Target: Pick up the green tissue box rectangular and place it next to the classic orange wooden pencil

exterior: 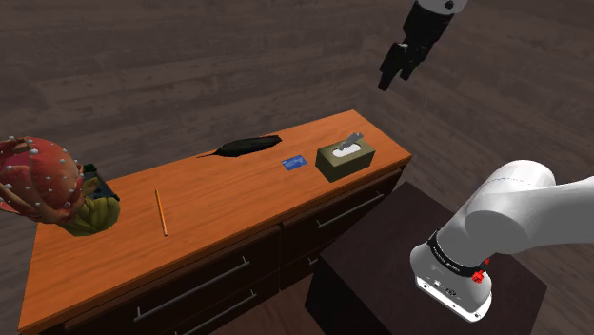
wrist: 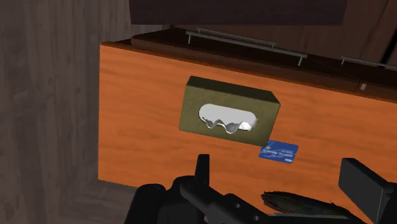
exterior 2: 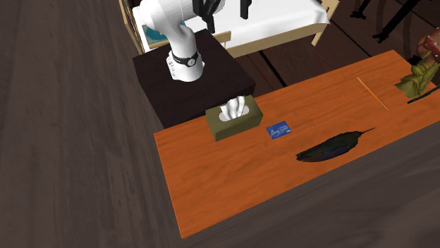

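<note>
Gripper [exterior: 398, 74] is held wide open high above the tissue box [wrist: 229, 111], which lies beside the card [wrist: 278, 153] at the table's [exterior: 219, 205] stand end; tissue could be pinched instead, or the box dropped before the far pencil [exterior: 161, 211] is reached.

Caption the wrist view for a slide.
Open black gripper hovers above an olive-green rectangular tissue box on an orange wooden cabinet top.
</note>
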Controlling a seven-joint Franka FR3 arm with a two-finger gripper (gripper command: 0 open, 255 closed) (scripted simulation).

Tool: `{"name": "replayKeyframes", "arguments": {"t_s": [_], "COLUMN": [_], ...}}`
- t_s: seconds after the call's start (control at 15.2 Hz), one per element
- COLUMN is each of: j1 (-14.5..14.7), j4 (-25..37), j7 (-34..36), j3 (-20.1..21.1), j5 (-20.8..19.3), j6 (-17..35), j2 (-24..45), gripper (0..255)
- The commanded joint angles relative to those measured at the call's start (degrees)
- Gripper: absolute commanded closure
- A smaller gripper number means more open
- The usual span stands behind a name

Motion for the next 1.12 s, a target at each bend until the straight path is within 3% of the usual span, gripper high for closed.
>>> {"name": "replayKeyframes", "arguments": {"t_s": [0.0,0.66,1.06], "j1": [0.0,-4.85,-4.02], "j4": [0.0,-21.77,-30.85], "j7": [0.0,17.75,26.62], "j3": [0.0,1.13,3.04], "j5": [0.0,10.44,20.17], "j6": [0.0,26.73,47.76], "j2": [0.0,-0.92,6.51], "gripper": [0,0,0]}}
